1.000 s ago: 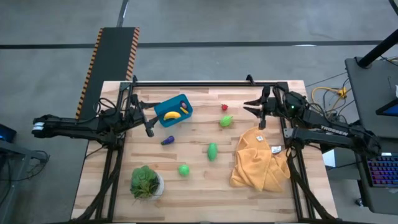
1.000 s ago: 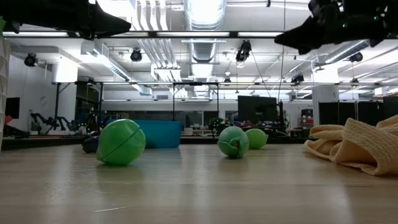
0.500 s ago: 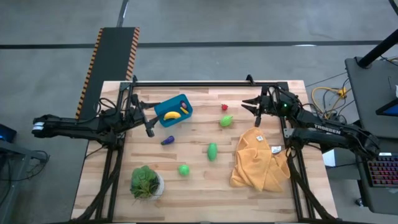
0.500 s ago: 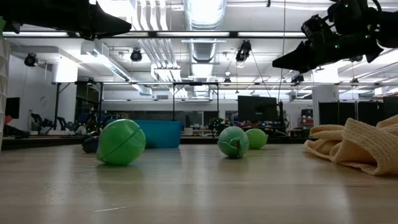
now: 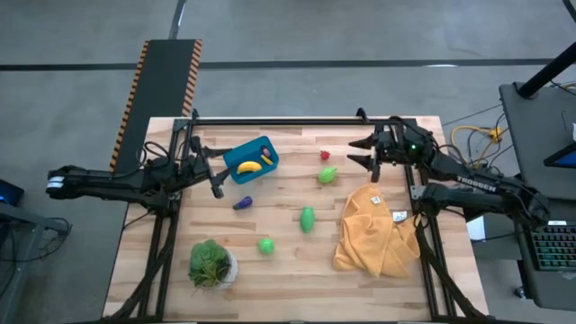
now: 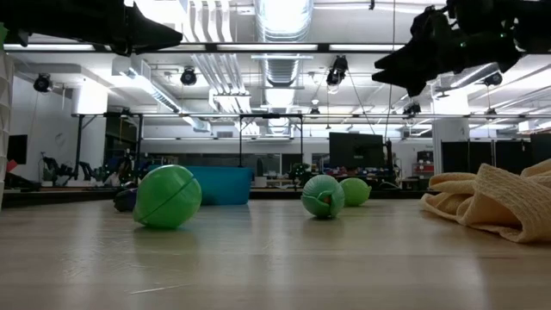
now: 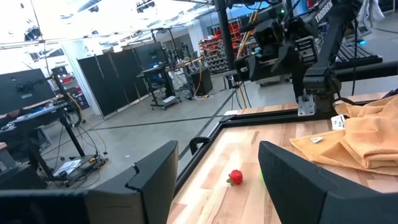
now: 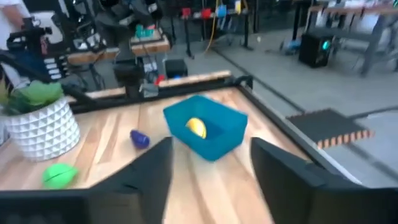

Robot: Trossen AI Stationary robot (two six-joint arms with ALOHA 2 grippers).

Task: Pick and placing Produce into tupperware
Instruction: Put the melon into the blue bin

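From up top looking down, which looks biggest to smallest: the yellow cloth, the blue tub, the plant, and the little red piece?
1. The yellow cloth, by far the biggest.
2. The blue tub and the plant look about the same, so I won't rank them.
3. The red piece, the tiniest.

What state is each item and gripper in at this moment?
tupperware: upright on the table, open-topped, banana inside.
banana: lying in the tupperware.
eggplant: loose on the table beside the tub.
red piece: on the table, untouched.
three green pieces: on the table, not yet packed.
cloth: crumpled on the table.
left gripper: open, empty, beside the tupperware.
right gripper: open, empty, above the table near the red piece.
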